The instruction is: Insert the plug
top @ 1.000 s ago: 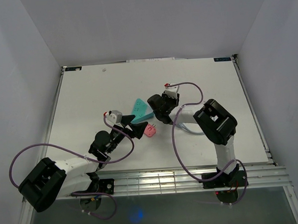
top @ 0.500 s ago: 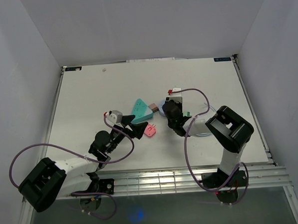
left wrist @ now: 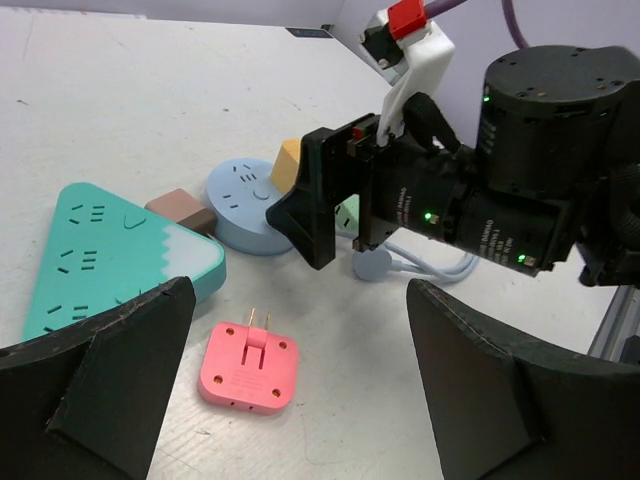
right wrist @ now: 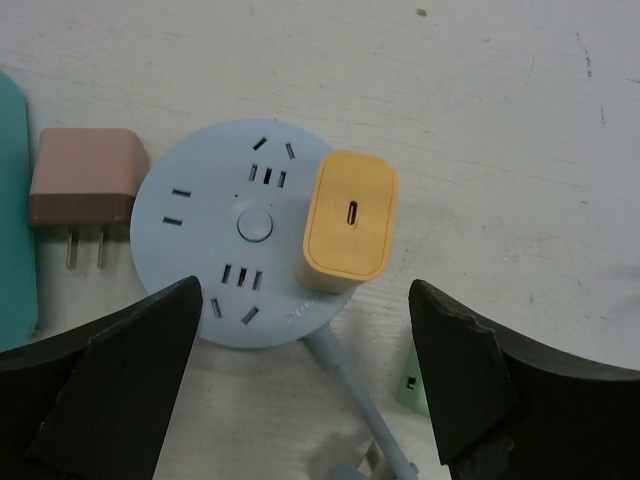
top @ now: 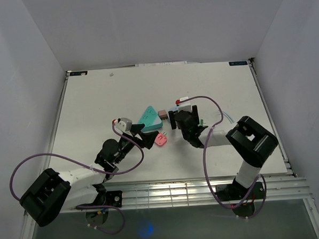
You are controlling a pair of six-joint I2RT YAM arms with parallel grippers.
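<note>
A yellow plug (right wrist: 350,220) stands pushed into the round pale-blue power strip (right wrist: 215,235), near its right rim. My right gripper (right wrist: 305,370) hovers just above them, open, with nothing between its fingers. A brown plug (right wrist: 85,180) lies flat on the table left of the round strip, prongs toward the near side. A pink plug (left wrist: 248,365) lies flat with its prongs showing, in front of my open left gripper (left wrist: 300,400), which holds nothing. A teal triangular power strip (left wrist: 100,250) lies to the left.
The round strip's grey cable (right wrist: 355,400) runs toward the near side under my right gripper. A small green piece (right wrist: 415,385) lies by its right finger. The right arm's body (left wrist: 520,170) fills the space close beyond the pink plug. White walls enclose the table (top: 94,96).
My right gripper's jaws have gone from narrow to wide open over the round strip, and that arm's elbow has swung right. The left arm has not moved.
</note>
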